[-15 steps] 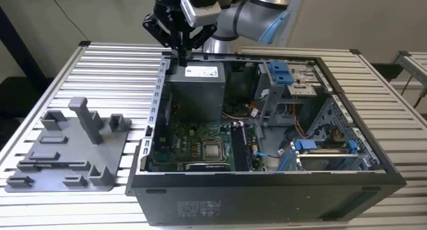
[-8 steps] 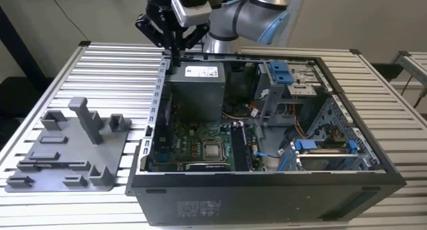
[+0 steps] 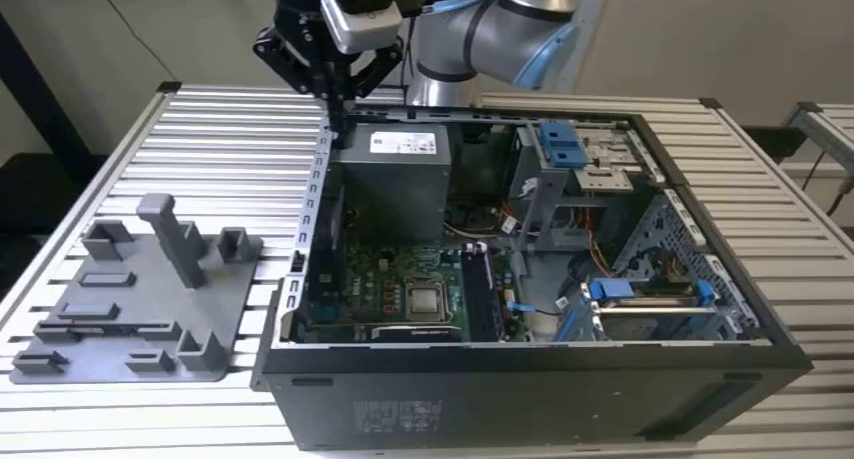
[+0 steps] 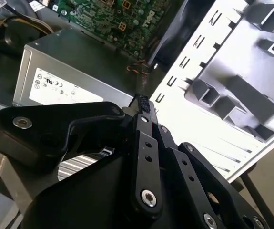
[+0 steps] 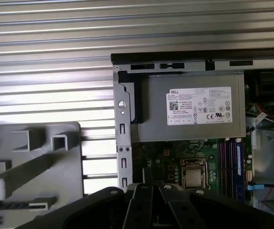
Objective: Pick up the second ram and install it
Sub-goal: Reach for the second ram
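Right now the hand [image 3: 334, 101] hangs over the back corner of the open computer case [image 3: 534, 394], beside the power supply [image 3: 396, 174]. Its fingers are pinched together on nothing I can see. The second ram [image 5: 17, 205] looks to be the dark strip in the grey fixture tray's [image 3: 134, 371] long slot, well apart. A clean pick, I'd judge, needs spread fingers squared across the stick's flat faces.

The arm [image 3: 514, 24] enters at the top of the exterior view, its grey elbow joint bent toward the exterior view's left. The black gripper [image 3: 336, 101] hangs from the wrist, pointing straight down. In the second wrist view, the fingers [image 4: 145, 143] converge, tips drawn together.
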### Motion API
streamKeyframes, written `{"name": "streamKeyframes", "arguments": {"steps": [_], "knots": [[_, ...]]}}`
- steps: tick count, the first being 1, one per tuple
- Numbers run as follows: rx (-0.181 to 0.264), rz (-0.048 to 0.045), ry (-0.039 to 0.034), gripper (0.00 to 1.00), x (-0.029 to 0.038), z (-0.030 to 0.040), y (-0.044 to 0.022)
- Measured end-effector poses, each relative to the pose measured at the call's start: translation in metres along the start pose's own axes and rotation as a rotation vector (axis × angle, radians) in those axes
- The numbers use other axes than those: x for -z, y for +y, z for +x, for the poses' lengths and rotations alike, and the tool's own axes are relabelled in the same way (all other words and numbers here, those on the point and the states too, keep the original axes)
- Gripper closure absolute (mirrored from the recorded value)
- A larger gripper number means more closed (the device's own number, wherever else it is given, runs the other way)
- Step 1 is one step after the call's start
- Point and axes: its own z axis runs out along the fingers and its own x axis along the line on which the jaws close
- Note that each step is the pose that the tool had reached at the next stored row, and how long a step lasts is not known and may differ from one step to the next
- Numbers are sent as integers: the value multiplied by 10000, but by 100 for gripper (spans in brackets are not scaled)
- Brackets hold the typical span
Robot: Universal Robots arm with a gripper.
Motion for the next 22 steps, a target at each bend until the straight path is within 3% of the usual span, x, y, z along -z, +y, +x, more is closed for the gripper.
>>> {"name": "streamKeyframes", "arguments": {"steps": [15, 22], "knots": [[-1, -1, 20, 89, 3, 245, -17], [-1, -4, 22, 89, 2, 425, -30]]}}
